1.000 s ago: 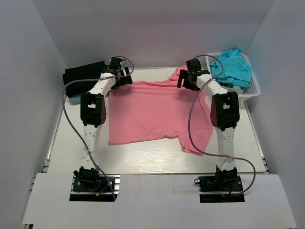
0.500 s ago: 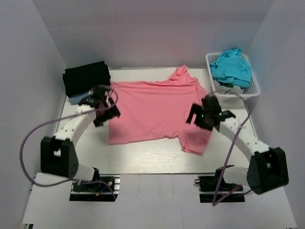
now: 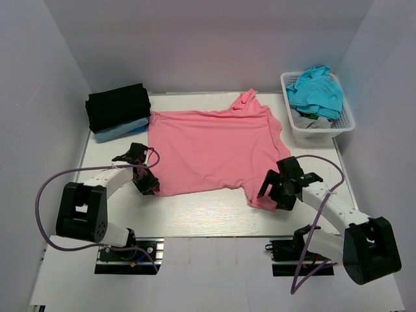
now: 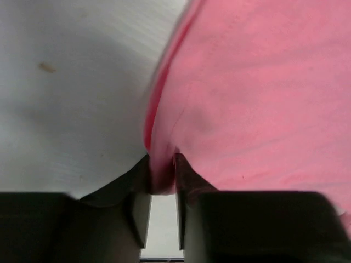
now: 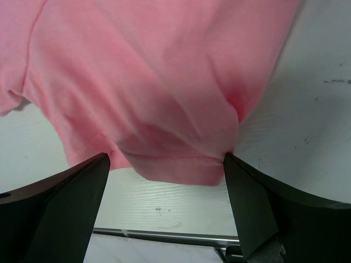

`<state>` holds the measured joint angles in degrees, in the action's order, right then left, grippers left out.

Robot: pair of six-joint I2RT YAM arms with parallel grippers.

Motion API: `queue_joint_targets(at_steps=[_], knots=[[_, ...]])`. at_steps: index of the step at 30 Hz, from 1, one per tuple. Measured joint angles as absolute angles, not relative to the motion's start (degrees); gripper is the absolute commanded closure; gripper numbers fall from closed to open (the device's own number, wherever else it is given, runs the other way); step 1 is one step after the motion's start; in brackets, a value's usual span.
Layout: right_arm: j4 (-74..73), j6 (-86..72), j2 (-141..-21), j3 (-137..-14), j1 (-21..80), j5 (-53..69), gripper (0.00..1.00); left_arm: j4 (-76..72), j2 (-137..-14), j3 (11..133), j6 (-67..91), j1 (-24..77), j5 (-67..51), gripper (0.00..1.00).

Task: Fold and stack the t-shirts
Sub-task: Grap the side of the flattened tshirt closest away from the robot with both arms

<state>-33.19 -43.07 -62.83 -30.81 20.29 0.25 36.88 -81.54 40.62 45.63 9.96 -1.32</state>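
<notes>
My two arms.
Left arm (image 3: 104, 175) and right arm (image 3: 333, 209): white links, black joints, purple cables (image 3: 40, 195); left gripper (image 3: 148, 185), right gripper (image 3: 274, 197) black.

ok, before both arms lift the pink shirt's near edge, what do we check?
1. Left fingers pinched on salmon-pink t-shirt near-left hem: ok.
2. Right fingers closed on its near-right corner: not ok; open, straddling the cloth.
3. Both cloth layers inside the left pinch: cannot tell.
4. Near-right corner lying flat: not ok, rumpled.
5. Basket clear of the shirt: ok.
</notes>
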Motion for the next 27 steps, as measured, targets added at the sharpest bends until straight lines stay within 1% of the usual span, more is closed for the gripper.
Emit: queue_joint_targets(at_steps=[2,3,4,5,6,9,11,12,16,20,24,27], knots=[[-32.9,-43.5,-62.8,-30.0,20.3,0.3,0.1,35.2,-82.3,40.5,46.3,9.8,-3.1,0.84],[-32.8,-43.7,-62.8,-30.0,20.3,0.4,0.12,34.1,-82.5,40.3,46.7,9.8,-3.9,0.94],[-32.7,-43.8,-63.0,-30.0,20.3,0.5,0.14,33.6,-82.7,40.2,47.1,9.8,-4.5,0.99],[-32.6,-44.0,-63.3,-30.0,20.3,0.5,0.16,33.1,-82.8,40.2,47.5,9.8,-5.0,1.0],[-32.5,-44.2,-63.5,-30.1,20.3,0.5,0.23,32.7,-82.8,40.2,47.7,9.9,-5.2,1.0],[-31.9,-44.2,-64.3,-29.8,20.3,0.6,0.53,32.6,-82.9,40.2,48.4,9.9,-5.4,1.0],[-31.1,-44.2,-64.9,-29.5,20.3,0.7,0.79,32.8,-82.8,40.2,48.7,9.9,-5.2,1.0],[-31.1,-44.5,-65.1,-29.3,20.3,0.8,1.0,33.1,-82.7,40.3,48.8,9.9,-5.0,1.0],[-33.0,-45.2,-64.4,-29.1,20.3,0.8,1.0,37.6,-81.6,41.1,49.4,10.0,-1.1,1.0],[-40.0,-46.4,-58.6,-29.6,20.3,0.3,1.0,44.3,-78.0,41.5,50.2,10.0,2.3,1.0],[-45.7,-46.6,-52.9,-30.6,20.3,3.2,1.0,49.8,-73.1,41.6,50.7,10.3,3.7,1.0],[-48.4,-46.5,-52.4,-30.6,20.3,6.2,1.0,52.4,-71.2,41.7,50.9,10.8,3.7,1.0]])
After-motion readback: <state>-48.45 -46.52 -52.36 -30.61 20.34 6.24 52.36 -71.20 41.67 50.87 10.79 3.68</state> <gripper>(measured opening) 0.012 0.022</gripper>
